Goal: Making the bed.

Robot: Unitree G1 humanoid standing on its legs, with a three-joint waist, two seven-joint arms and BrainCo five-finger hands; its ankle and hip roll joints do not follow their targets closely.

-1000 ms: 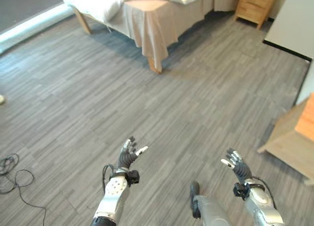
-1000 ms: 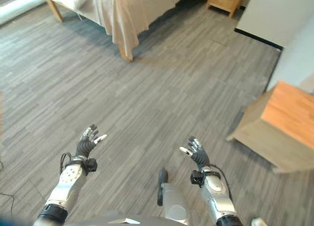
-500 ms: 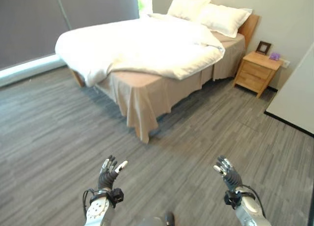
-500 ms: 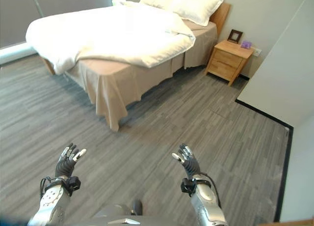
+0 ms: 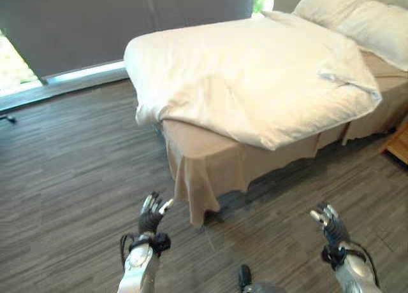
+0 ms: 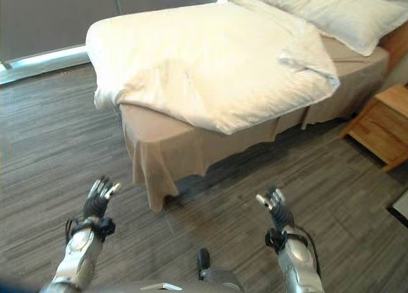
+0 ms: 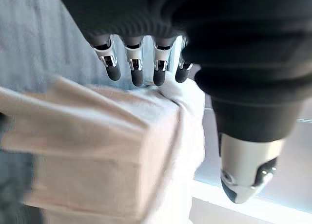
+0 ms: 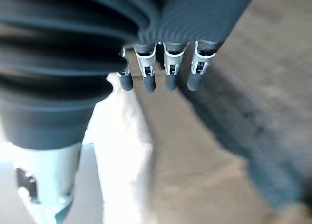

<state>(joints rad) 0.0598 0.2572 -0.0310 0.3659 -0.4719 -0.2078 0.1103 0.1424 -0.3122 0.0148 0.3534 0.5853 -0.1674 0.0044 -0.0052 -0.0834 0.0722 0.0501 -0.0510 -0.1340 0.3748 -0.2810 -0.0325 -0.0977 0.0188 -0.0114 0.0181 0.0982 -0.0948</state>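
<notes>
Legible text, labels, numbers, signs: none. The white duvet (image 5: 255,76), the pillows (image 6: 331,9), the tan bed skirt (image 5: 210,172), the wooden nightstand (image 6: 382,124) and the grey plank floor (image 5: 70,178) carry no readable print.

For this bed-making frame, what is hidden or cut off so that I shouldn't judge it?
- Pillows: cut by the top edge of both eye views, so their number and placement are unclear.
- Far side of the bed: hidden behind the rumpled white duvet.
- Mattress top under the duvet: covered; the sheet's state cannot be told.
- Wooden nightstand: cut by the right edge.
- Left hand and right hand: open over the floor, touching nothing.
</notes>
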